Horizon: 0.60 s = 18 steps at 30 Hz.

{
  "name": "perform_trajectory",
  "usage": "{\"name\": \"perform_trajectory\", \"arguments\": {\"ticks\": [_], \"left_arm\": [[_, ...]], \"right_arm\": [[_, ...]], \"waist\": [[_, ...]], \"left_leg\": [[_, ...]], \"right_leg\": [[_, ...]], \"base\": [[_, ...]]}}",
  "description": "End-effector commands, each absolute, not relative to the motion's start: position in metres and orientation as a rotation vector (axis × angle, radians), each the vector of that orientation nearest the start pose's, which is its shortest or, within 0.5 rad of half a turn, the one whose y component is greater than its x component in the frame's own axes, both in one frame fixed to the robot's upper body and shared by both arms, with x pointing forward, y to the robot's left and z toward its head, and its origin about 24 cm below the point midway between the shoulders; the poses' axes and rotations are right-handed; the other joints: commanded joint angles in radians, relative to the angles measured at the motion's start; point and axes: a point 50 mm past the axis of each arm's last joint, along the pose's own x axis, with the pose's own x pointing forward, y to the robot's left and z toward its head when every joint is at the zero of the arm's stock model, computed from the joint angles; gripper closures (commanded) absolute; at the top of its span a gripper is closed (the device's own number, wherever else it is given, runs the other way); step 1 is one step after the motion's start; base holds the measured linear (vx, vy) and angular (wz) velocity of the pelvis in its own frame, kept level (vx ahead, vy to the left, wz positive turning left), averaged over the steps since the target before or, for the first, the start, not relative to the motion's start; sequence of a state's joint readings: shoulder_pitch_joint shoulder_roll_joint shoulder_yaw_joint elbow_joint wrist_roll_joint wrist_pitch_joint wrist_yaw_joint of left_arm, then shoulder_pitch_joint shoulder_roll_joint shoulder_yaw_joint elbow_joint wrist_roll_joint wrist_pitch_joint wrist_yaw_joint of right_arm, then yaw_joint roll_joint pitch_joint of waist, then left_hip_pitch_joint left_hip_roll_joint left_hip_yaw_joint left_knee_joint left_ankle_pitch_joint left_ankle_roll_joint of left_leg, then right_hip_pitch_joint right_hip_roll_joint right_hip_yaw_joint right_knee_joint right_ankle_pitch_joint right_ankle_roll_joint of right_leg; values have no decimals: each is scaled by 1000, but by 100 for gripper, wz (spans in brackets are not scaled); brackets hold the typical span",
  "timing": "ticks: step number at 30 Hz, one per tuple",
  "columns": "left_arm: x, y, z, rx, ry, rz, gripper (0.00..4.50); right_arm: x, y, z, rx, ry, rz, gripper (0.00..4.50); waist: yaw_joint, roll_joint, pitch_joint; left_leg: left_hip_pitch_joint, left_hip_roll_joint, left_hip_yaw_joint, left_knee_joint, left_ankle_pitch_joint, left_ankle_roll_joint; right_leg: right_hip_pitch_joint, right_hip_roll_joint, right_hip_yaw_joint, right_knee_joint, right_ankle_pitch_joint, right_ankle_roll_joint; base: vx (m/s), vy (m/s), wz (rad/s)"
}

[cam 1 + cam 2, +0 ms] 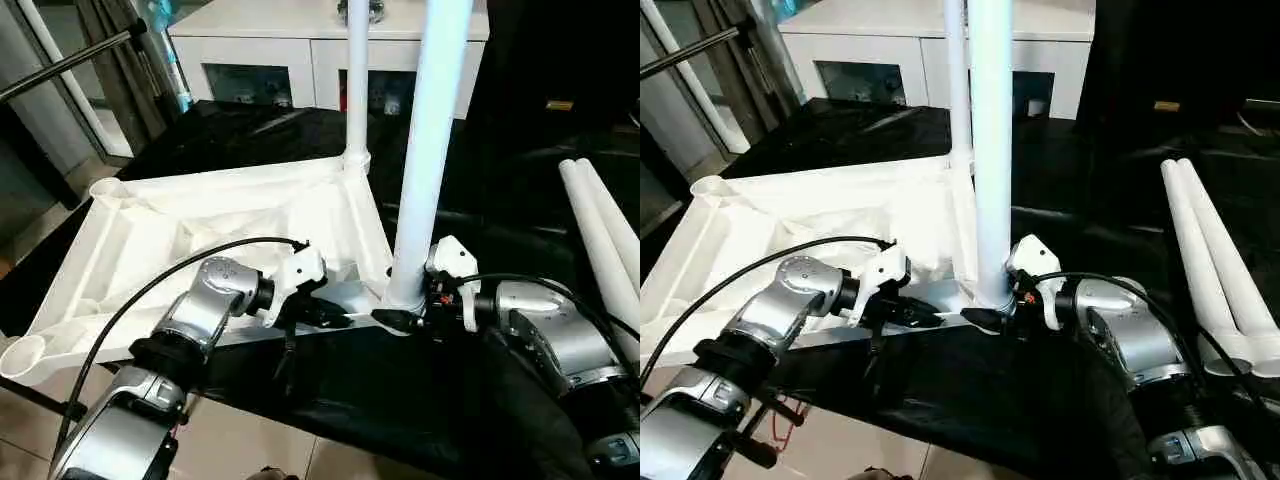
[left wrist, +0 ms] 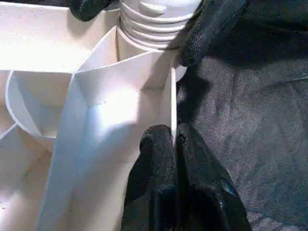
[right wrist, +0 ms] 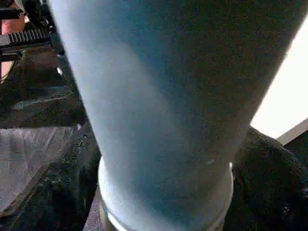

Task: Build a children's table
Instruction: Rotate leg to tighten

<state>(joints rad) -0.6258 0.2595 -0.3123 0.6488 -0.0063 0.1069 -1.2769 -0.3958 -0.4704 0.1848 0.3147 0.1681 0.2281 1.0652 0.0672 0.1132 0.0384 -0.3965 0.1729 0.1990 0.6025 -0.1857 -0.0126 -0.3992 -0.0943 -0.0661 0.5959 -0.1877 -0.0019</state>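
Silver arms reach in close from the bottom, one on each side of the near leg (image 1: pixel 432 140). That leg stands straight up in a corner socket of the tabletop (image 1: pixel 150 240), which lies upside down on the black worktop (image 1: pixel 480 400) so its sockets face up. The right pincer (image 1: pixel 405 318) sits at the leg's foot with its black fingers (image 2: pixel 202 36) spread wide around the ribbed end, most likely to turn or push it in. The left pincer (image 1: pixel 325 312) is pinched shut on the thin rim of the tabletop, just beside that socket. I think it holds on so the top cannot slide or tip while the leg goes in. A second leg (image 1: pixel 357 75) already stands up in the far corner socket. Two spare legs (image 1: pixel 610 240) lie side by side on the worktop to the right, within easy reach. Behind it all is a white cabinet (image 1: pixel 300 45).
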Motion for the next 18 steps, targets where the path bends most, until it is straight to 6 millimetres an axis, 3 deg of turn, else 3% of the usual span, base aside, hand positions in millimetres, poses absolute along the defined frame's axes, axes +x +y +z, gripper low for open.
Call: {"name": "perform_trajectory", "arguments": {"ticks": [1,11,15,16,17,18], "left_arm": [[305,85,52,283,409,-1584,450],[307,84,51,256,410,-1527,450],[323,69,49,230,398,-1317,450],[330,62,49,215,405,-1236,450],[330,62,49,215,405,-1236,450],[339,51,49,195,414,-1089,450]], "right_arm": [[292,-160,59,-220,374,1153,75],[287,-151,51,-131,386,1152,158],[303,-141,31,-94,400,888,171],[311,-137,25,-82,413,782,172],[311,-137,25,-82,413,782,172],[321,-131,14,-56,450,605,173]], "waist": [[0,-27,-65],[1,-26,-66],[-10,-25,-63],[-17,-27,-58],[-23,-26,-56],[-29,-24,-54]], "left_leg": [[22,59,-28,-67,-154,103],[23,59,-27,-65,-151,105],[21,54,-28,-69,-171,76],[24,51,-30,-72,-208,55],[25,50,-30,-75,-228,41],[31,49,-32,-76,-261,15]], "right_leg": [[47,-61,36,-59,-120,-254],[45,-60,36,-61,-141,-248],[42,-60,35,-64,-170,-248],[43,-62,33,-74,-232,-235],[41,-61,33,-76,-270,-229],[40,-61,32,-82,-328,-214]], "base": [[0,0,0],[0,0,0],[0,0,0],[0,0,0],[0,0,0],[0,0,0]]}}
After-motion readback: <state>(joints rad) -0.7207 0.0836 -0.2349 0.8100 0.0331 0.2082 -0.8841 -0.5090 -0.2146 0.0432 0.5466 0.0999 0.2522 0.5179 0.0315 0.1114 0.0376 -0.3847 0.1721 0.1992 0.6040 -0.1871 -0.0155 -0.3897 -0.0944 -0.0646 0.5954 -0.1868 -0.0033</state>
